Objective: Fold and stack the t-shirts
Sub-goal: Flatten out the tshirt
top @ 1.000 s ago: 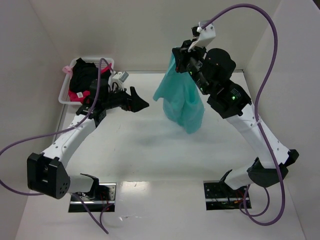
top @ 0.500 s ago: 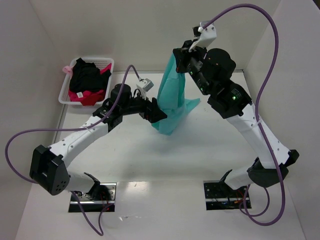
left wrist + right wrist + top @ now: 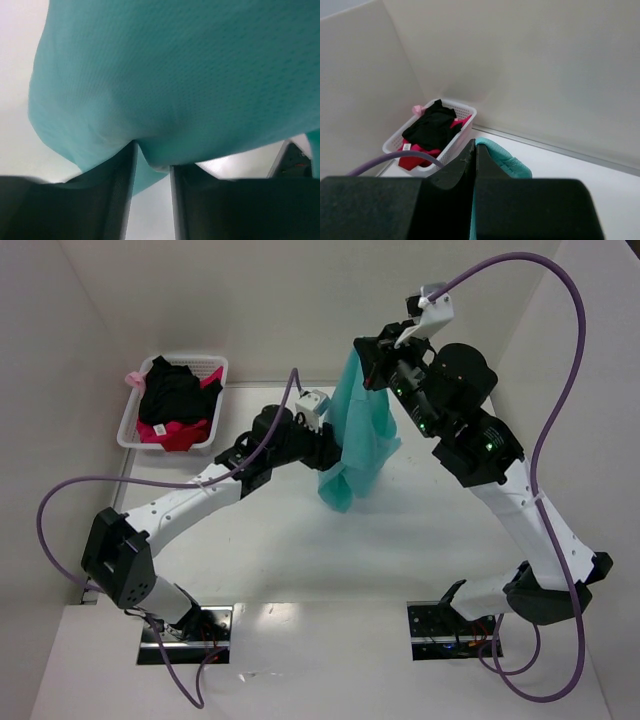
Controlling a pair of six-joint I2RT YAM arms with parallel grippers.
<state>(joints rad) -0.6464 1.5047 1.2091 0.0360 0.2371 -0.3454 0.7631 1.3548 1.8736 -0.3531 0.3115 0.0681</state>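
A teal t-shirt point(image 3: 362, 430) hangs in the air over the far middle of the table, its lower end bunched just above the surface. My right gripper point(image 3: 368, 352) is shut on its top edge and holds it high; in the right wrist view the jaws point(image 3: 474, 146) are pressed together with teal cloth point(image 3: 503, 158) beside them. My left gripper point(image 3: 335, 452) reaches into the shirt's left side at mid height. In the left wrist view the shirt point(image 3: 175, 75) fills the frame and a fold dips between the parted fingers point(image 3: 105, 200).
A white basket point(image 3: 133, 408) at the far left corner holds black and pink clothes point(image 3: 172, 400); it also shows in the right wrist view point(image 3: 461, 106). White walls close the table on the left, back and right. Purple cables loop off both arms.
My left arm has swung right from near the basket up to the hanging shirt. My right gripper has shifted slightly right and up with the shirt, which now hangs narrower.
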